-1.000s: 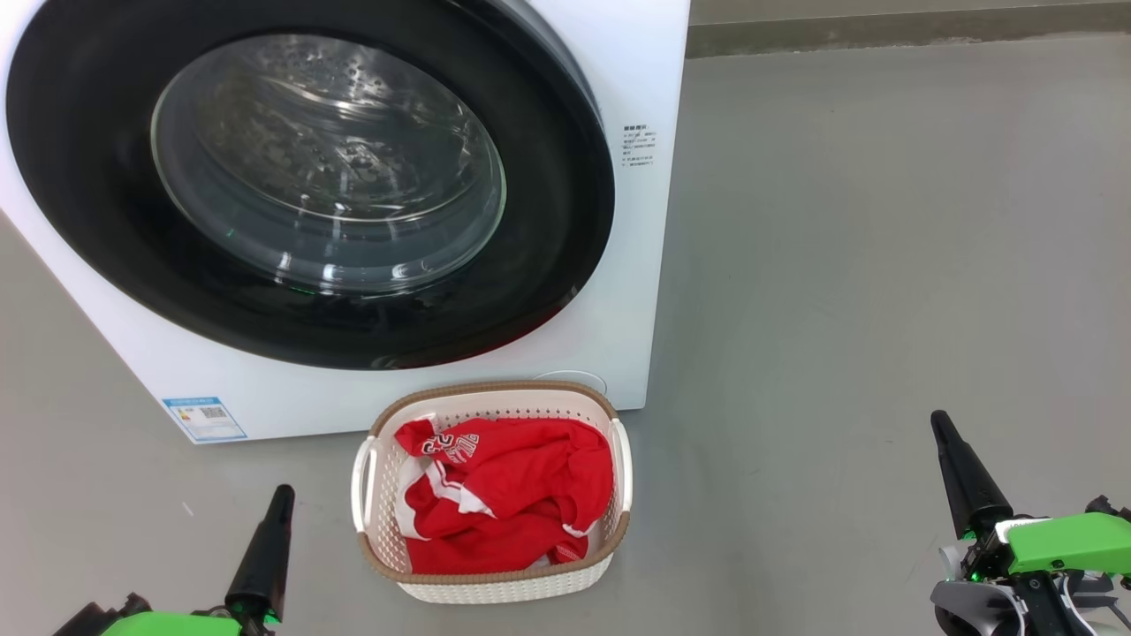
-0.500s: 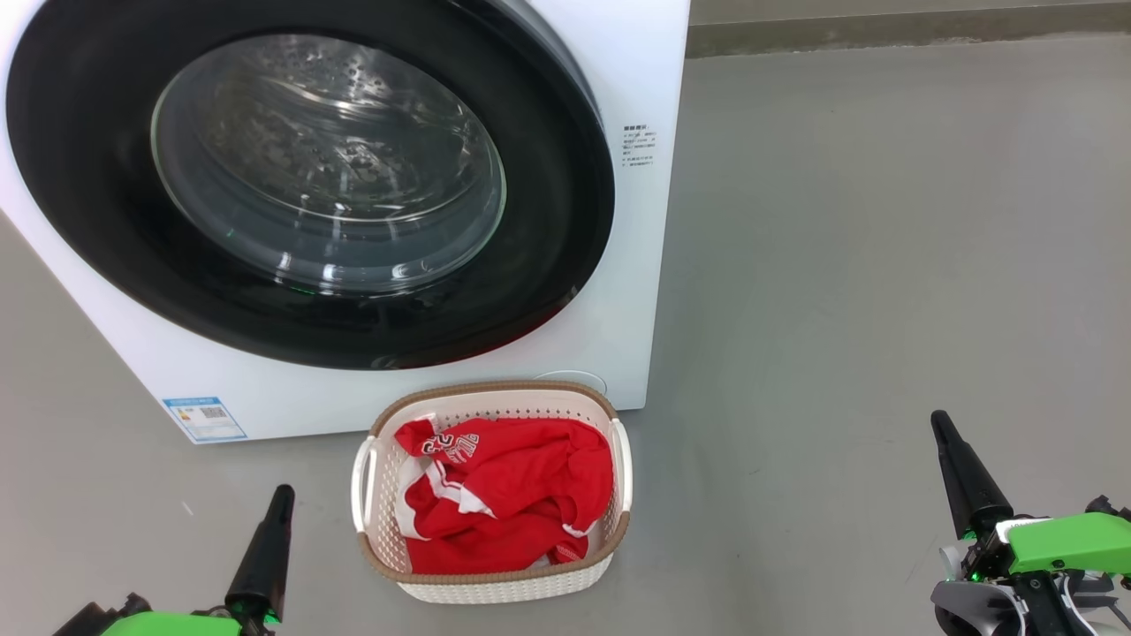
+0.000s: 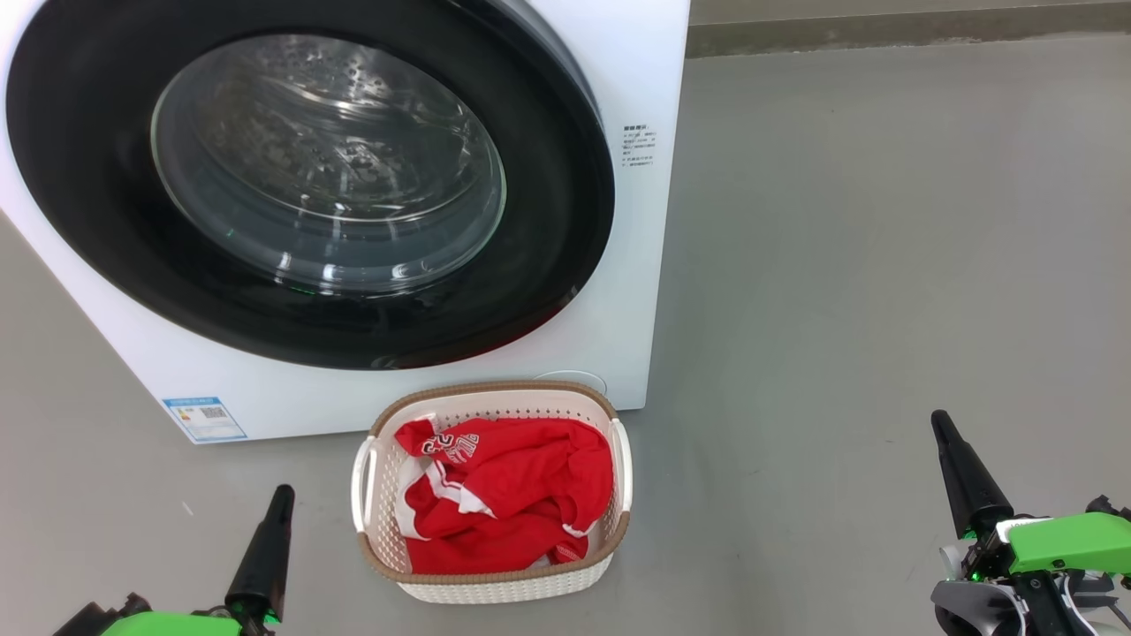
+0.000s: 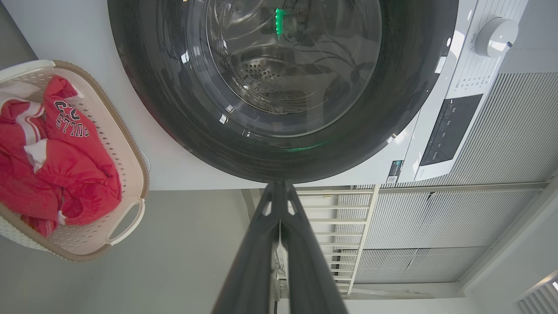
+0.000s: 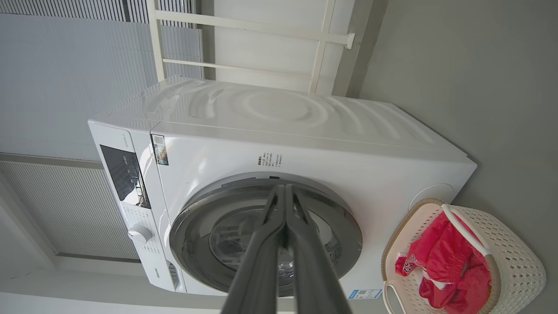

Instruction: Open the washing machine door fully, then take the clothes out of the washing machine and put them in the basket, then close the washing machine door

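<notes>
The white washing machine (image 3: 636,265) stands at the upper left of the head view, its black-rimmed glass door (image 3: 327,163) flat against the front. In front of it on the floor sits the cream basket (image 3: 495,587), and the red clothes (image 3: 508,503) with white trim lie bunched inside it. My left gripper (image 3: 281,495) is shut at the lower left, left of the basket and apart from it. At the lower right, well away from the basket, my right gripper (image 3: 938,421) is shut and holds nothing. The wrist views show the door (image 4: 279,87) (image 5: 266,235), the basket (image 4: 126,218) (image 5: 514,266) and the clothes (image 4: 65,174) (image 5: 444,261).
Grey floor (image 3: 884,265) stretches to the right of the machine. A blue label (image 3: 204,418) sits low on the machine's front. A control panel (image 4: 449,131) and a knob (image 4: 495,30) are on its upper front. White rails (image 5: 244,26) and ribbed panels stand behind it.
</notes>
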{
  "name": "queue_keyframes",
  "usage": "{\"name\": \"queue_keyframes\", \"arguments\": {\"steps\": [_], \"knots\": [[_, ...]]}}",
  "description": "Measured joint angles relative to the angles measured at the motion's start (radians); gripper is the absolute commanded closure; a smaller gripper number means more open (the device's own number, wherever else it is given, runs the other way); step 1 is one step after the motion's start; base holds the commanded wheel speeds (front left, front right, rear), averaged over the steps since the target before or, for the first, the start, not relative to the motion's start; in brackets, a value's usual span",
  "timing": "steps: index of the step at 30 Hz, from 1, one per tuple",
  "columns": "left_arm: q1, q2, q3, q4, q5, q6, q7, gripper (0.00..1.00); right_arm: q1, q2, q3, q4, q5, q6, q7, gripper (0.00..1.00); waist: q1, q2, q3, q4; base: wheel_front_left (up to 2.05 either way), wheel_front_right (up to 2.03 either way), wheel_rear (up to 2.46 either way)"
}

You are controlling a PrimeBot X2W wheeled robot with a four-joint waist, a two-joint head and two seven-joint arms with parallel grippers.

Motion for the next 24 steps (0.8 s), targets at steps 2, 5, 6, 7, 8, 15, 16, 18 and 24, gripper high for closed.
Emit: {"name": "queue_keyframes", "arguments": {"steps": [2,5,6,7,8,15,16,18,24], "knots": [[0.0,0.0,0.0,0.0,0.0,0.0,0.0,1.0,0.0,0.0,0.0,0.0,-0.003,0.0,0.0,1.0,0.0,0.0,0.0,0.0,0.0,0.0,0.0],[0.0,0.0,0.0,0.0,0.0,0.0,0.0,1.0,0.0,0.0,-0.001,0.0,-0.004,0.0,0.0,1.0,0.0,0.0,0.0,0.0,0.0,0.0,0.0],[0.0,0.0,0.0,0.0,0.0,0.0,0.0,1.0,0.0,0.001,-0.001,0.0,-0.004,0.0,0.0,1.0,0.0,0.0,0.0,0.0,0.0,0.0,0.0],[0.0,0.0,0.0,0.0,0.0,0.0,0.0,1.0,0.0,0.001,-0.001,0.0,-0.004,0.0,0.0,1.0,0.0,0.0,0.0,0.0,0.0,0.0,0.0],[0.0,0.0,0.0,0.0,0.0,0.0,0.0,1.0,0.0,0.001,-0.001,0.0,-0.004,0.0,0.0,1.0,0.0,0.0,0.0,0.0,0.0,0.0,0.0],[0.0,0.0,0.0,0.0,0.0,0.0,0.0,1.0,-0.001,0.002,-0.002,0.0,-0.004,0.0,0.003,1.0,0.0,0.0,0.0,0.0,0.0,0.0,0.0],[0.0,0.0,0.0,0.0,0.0,0.0,0.0,1.0,-0.001,0.002,-0.002,0.0,-0.004,0.0,0.003,1.0,0.0,0.0,0.0,0.0,0.0,0.0,0.0],[0.0,0.0,0.0,0.0,0.0,0.0,0.0,1.0,-0.001,0.002,-0.002,0.0,-0.004,0.0,0.003,1.0,0.0,0.0,0.0,0.0,0.0,0.0,0.0],[0.0,0.0,0.0,0.0,0.0,0.0,0.0,1.0,-0.001,0.002,-0.003,0.0,-0.006,0.0,0.003,1.0,0.0,0.0,0.0,0.0,0.0,0.0,0.0]]}}
